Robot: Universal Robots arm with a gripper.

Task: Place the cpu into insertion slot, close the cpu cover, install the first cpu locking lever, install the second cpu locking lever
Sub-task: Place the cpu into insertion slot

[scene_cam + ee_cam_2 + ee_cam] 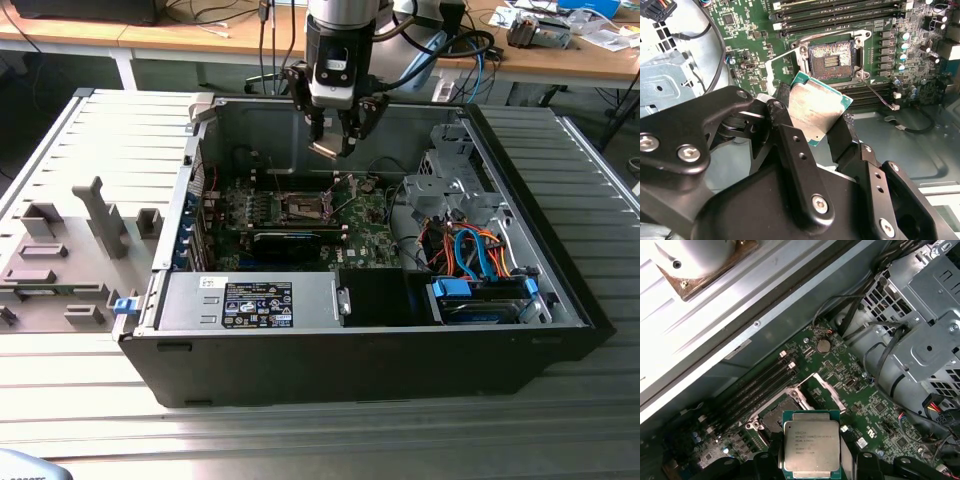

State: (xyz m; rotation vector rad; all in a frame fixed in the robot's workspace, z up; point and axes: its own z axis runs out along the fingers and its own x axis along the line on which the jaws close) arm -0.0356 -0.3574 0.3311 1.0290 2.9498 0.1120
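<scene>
Cpu [817, 112] sits clamped between the two black fingers [785, 120] of the gripper [335, 140], which are closed narrowly on its opposite edges. Its silvery top shows in both wrist views, with the green rim around it [811, 447]. In the exterior view the gripper hangs inside the open case [560, 290], above the board [360, 235] and well clear of it. The chip [326, 150] is tilted at the fingertips, not level.

Slot [832, 60] lies bare on the board, its contact field uncovered and nothing seated in it. In the first wrist view it [775, 417] appears just past the chip's far edge, so the chip looks close to lined up over it but is apart from it, not touching. Cover [824, 390] stands raised beside the slot, a bright metal frame tipped up off the board.

By my reading, none of the four steps is finished. The chip has been picked up and carried over the case, but placing it remains, and so does closing the cover. Both levers are too fine to make out surely. With the cover up, I judge neither is locked.
</scene>
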